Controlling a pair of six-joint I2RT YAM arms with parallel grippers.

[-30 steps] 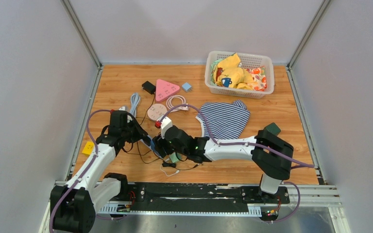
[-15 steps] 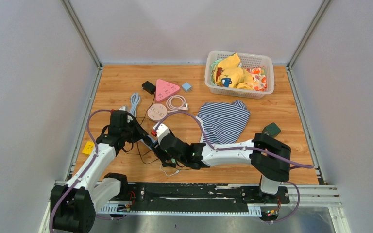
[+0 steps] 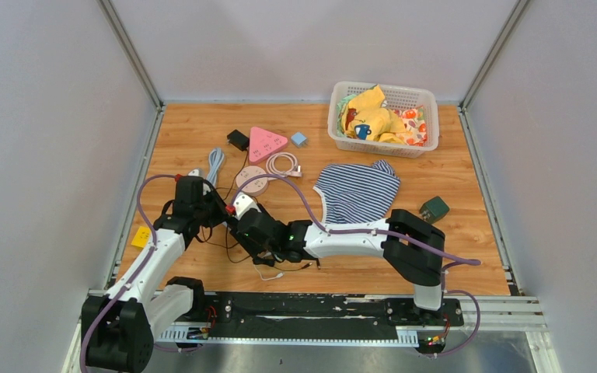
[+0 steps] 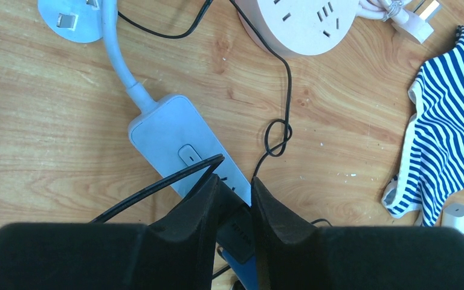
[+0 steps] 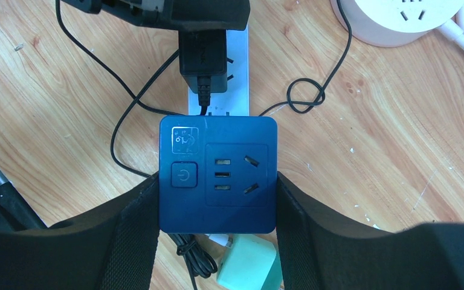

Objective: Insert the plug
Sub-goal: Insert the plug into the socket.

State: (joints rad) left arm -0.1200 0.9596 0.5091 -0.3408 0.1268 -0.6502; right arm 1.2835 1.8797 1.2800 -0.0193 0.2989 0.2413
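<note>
Top: left tool [image 3: 225, 219] and right tool [image 3: 243, 231] nose to nose, left-centre of surface [image 3: 179, 140] | Left wrist: black boxy plug [image 4: 237, 228] pinched in left tool, over light-blue strip [image 4: 178, 136] | Right wrist: plug matte, squarish; right tool clamps blue socket [image 5: 217, 175]

We see a dark-blue square plastic socket cube [image 5: 217, 175], a black plastic plug [image 5: 204, 60] and a light-blue plastic power strip [image 4: 169, 130] on the orange-brown wood-grain tabletop [image 3: 186, 132]. The soft cloth [image 3: 357, 190] is striped navy and white. The triangular plastic socket block [image 3: 267, 143] is pink, and the white lattice plastic basket [image 3: 377, 148] holds yellow fabric [image 3: 377, 116].
</note>
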